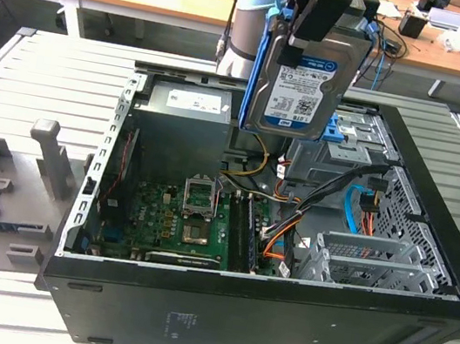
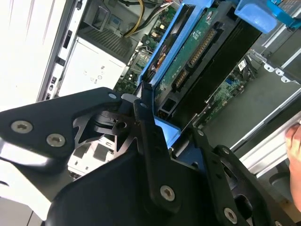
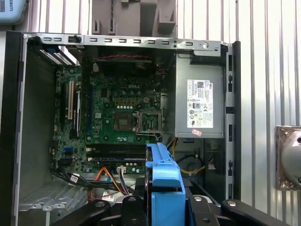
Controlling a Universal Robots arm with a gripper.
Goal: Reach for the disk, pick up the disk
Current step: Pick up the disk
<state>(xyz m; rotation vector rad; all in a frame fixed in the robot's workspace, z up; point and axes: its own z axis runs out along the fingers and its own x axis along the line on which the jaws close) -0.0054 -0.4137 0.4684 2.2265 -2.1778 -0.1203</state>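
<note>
Silver disk (image 1: 302, 83) hangs upright above the open case (image 1: 286, 261), clear of the drive bay, its blue rail frame (image 3: 162, 181) clamped in the gripper (image 2: 162, 134). The grasp looks to sit on 1 end only; a jolt could likely swing or slip the disk onto the motherboard (image 3: 122, 115) below.

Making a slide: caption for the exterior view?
End effector holds the disk upright above the open computer case.
</note>
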